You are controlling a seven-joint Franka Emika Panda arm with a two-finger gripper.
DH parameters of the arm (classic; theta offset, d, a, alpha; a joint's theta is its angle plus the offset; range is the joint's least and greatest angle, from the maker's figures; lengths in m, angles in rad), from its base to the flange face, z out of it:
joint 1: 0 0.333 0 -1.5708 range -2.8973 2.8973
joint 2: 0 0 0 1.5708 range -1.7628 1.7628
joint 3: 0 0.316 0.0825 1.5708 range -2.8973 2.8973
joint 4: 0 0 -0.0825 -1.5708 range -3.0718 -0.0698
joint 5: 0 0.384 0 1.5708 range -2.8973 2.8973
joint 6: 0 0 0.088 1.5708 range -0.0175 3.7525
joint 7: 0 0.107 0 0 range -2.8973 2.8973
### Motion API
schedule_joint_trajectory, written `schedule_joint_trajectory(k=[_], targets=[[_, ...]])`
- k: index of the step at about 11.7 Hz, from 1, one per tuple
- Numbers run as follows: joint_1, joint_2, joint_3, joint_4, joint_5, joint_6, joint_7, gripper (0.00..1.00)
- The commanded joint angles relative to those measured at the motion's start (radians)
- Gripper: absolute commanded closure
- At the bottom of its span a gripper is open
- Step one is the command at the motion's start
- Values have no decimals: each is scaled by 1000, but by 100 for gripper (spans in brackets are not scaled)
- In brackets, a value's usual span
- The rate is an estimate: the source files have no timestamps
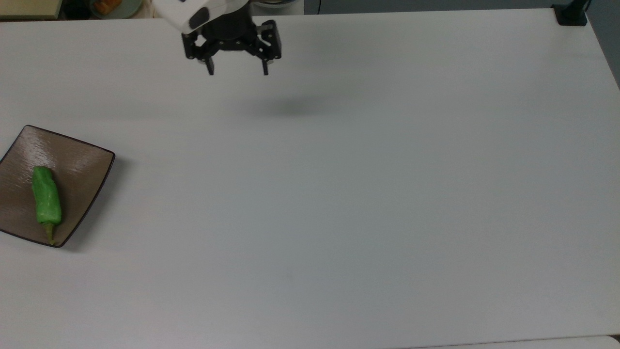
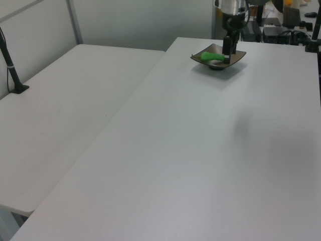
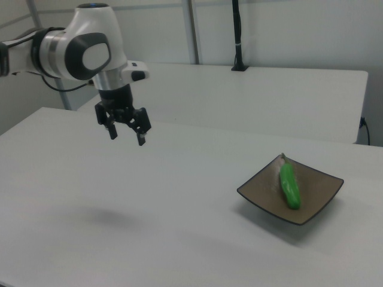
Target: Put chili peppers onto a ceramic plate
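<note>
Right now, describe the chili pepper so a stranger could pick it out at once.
Start from the white table and go to the square brown ceramic plate at the top view's left edge. The chili pepper lies on that plate, its thin stem toward the plate's near corner. It is bright green, glossy and elongated, and it lies well away from the open gripper.
</note>
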Motion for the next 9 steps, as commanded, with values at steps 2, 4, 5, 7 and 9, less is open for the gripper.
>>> schedule_joint_trajectory(k=[2, 4, 5, 7, 9], targets=[[83, -129, -5, -158, 1, 18, 67, 0], [94, -153, -12, -187, 13, 50, 67, 0], [106, -167, -24, -192, 19, 59, 61, 0], [109, -167, -40, -192, 30, 62, 56, 0], [108, -164, -58, -189, 68, 61, 39, 0]])
